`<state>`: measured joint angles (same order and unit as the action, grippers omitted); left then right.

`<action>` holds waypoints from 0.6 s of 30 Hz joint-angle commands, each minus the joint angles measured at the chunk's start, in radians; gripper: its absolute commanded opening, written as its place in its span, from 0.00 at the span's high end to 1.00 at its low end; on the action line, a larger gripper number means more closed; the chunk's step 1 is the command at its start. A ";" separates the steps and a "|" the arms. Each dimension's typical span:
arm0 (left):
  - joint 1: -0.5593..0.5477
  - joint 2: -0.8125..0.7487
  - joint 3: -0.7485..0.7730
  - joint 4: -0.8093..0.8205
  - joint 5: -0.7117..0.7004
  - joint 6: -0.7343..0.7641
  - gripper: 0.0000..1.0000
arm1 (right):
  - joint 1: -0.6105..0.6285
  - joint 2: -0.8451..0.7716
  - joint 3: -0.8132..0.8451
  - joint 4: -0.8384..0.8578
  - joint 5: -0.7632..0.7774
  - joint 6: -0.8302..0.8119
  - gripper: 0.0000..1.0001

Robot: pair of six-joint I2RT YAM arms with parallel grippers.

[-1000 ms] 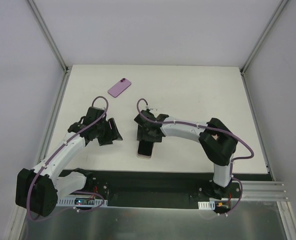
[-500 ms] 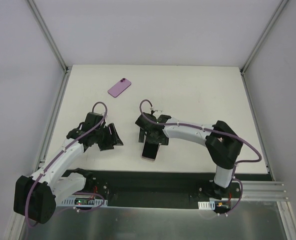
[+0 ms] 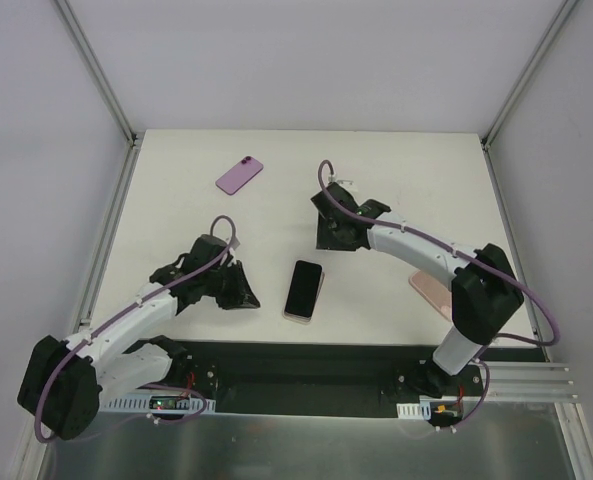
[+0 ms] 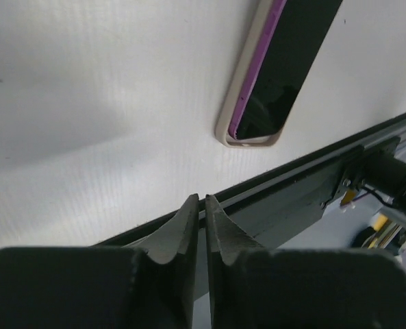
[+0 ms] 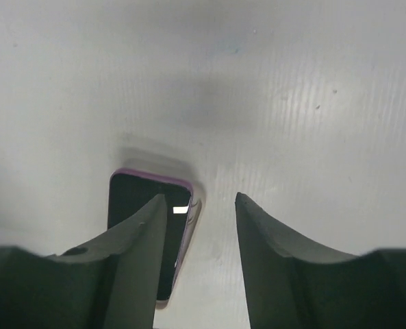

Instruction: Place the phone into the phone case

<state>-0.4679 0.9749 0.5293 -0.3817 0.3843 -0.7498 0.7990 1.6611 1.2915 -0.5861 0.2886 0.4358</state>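
Backing away to the middle of the white table (image 3: 406, 170), the right gripper (image 3: 328, 235) now hangs with jaws apart and empty. The left gripper (image 3: 244, 298) has slid in, fingers together on nothing, just left of the black-screened purple phone (image 3: 303, 288). It lies by the near edge in the beige soft-rimmed phone case (image 4: 252, 142) (a purple strip shows, perhaps unseated). A sideways poke could skid it or pop a corner. Screen up; its long axis runs near-to-far, far end leaning right.

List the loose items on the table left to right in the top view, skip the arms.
purple phone or case → dark-screened phone in its case → pink item, partly hidden under the right arm
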 commanded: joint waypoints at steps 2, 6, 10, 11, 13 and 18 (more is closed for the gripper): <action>-0.170 0.086 -0.014 0.168 -0.050 -0.120 1.00 | -0.066 0.072 0.017 0.119 -0.072 -0.181 0.65; -0.201 0.159 0.017 0.195 -0.090 -0.116 1.00 | -0.113 0.155 0.061 0.160 -0.210 -0.242 0.79; -0.199 0.218 0.116 0.181 -0.198 -0.085 1.00 | -0.126 0.189 0.062 0.161 -0.242 -0.253 0.80; -0.196 0.231 0.132 0.176 -0.215 -0.085 1.00 | -0.129 0.190 0.054 0.163 -0.250 -0.255 0.79; -0.164 0.275 0.169 0.173 -0.217 -0.097 1.00 | -0.132 0.192 0.049 0.163 -0.281 -0.250 0.76; -0.110 0.430 0.305 0.167 -0.176 -0.019 1.00 | -0.168 0.149 0.001 0.051 -0.255 -0.165 0.70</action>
<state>-0.6090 1.3003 0.7242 -0.2207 0.2245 -0.8337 0.6640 1.8675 1.3148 -0.4587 0.0406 0.2199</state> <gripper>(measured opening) 0.001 0.294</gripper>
